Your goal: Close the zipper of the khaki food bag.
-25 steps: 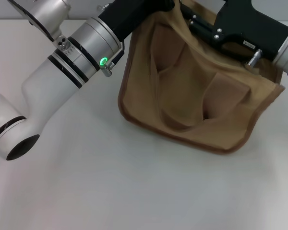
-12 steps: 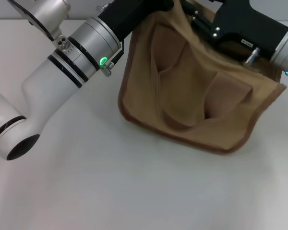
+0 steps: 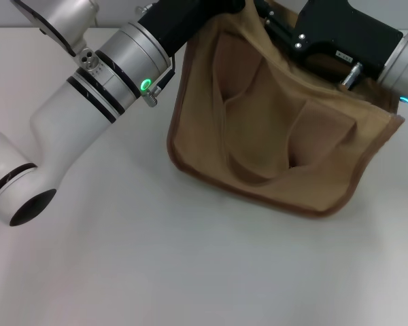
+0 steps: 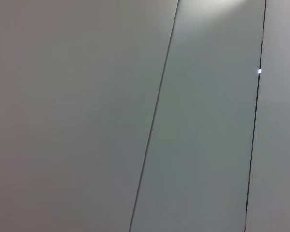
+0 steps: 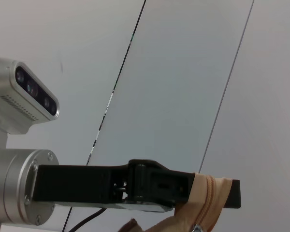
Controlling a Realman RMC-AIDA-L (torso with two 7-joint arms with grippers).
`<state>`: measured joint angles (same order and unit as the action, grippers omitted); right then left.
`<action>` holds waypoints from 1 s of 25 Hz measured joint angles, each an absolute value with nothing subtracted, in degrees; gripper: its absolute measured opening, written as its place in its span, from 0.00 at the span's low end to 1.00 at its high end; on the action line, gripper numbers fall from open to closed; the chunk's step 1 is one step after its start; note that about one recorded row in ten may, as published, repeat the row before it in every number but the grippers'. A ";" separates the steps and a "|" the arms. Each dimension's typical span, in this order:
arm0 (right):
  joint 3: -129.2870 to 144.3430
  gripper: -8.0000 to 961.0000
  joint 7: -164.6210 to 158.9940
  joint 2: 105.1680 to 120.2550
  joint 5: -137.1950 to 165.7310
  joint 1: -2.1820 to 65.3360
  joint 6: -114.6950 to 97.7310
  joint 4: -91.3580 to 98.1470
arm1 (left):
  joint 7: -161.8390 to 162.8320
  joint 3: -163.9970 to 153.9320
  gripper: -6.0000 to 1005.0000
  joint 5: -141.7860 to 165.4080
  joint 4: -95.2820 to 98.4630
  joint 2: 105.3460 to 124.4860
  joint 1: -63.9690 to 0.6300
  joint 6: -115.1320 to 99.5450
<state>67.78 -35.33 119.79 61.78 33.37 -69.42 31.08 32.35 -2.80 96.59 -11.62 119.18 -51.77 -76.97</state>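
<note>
Head view: boxy khaki canvas bag [image 3: 272, 142] hangs at the table's far side, both arms at its top; the right gripper [image 3: 272, 24] has crept leftward, suggesting a reach for the zipper pull. Left wrist view: blank panels. Right wrist view: left gripper [image 5: 217, 186] clamps the khaki-taped zipper [image 5: 205, 203]; no writing legible

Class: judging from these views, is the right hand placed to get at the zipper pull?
Probably yes. The right hand is at the bag's top edge, and the pull hangs just beside the left hand gripping it.
</note>
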 joint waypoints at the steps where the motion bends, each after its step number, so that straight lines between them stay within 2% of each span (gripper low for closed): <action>1: 67.78 0.43 -35.33 119.79 61.78 33.39 -69.41 31.08 | 32.35 -2.80 0.08 96.59 -11.59 119.18 -51.77 -76.97; 25: 70.35 0.40 -35.43 119.76 56.62 34.40 -66.88 29.76 | 32.35 -1.92 0.09 96.55 -11.16 119.18 -51.42 -76.96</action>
<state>70.35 -35.43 119.76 56.62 34.40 -66.88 29.76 32.35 -1.92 96.55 -11.16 119.18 -51.42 -76.96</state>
